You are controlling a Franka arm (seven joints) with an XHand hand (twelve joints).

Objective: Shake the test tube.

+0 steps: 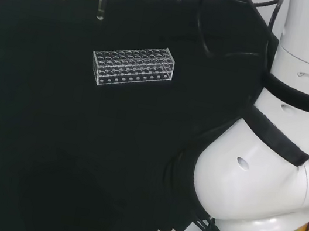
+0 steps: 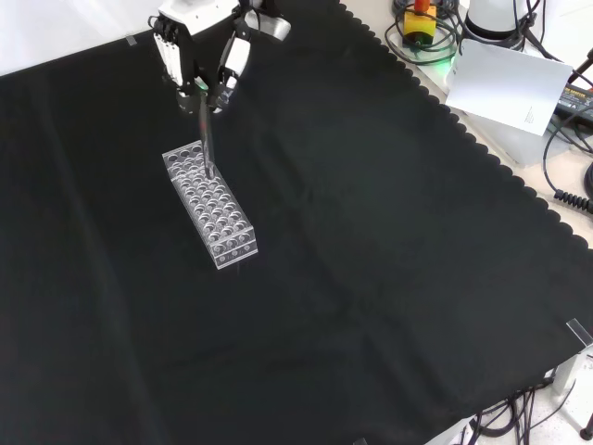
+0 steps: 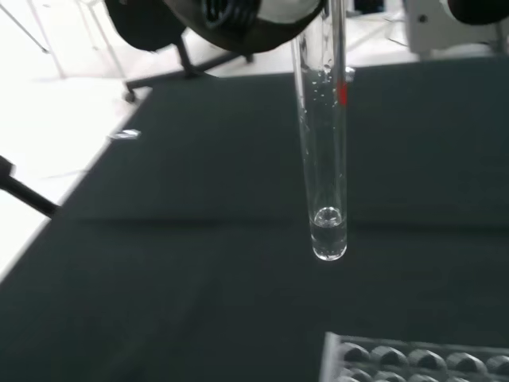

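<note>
Test tube (image 3: 321,151): clear glass, upright, drops inside, red mark | hand (image 2: 199,51): pinching its top | rack (image 2: 209,204): below

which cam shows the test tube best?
Wrist view: the test tube hangs close and large, clear down to its round tip. Head view shows a thin sliver beyond the rack; in the front view it's a faint line under the hand.

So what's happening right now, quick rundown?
Hand shut on test tube, holding it upright by its top. Tube clear of the rack, lifted above the cloth. A little clear liquid at its bottom. Nothing in the way.
</note>
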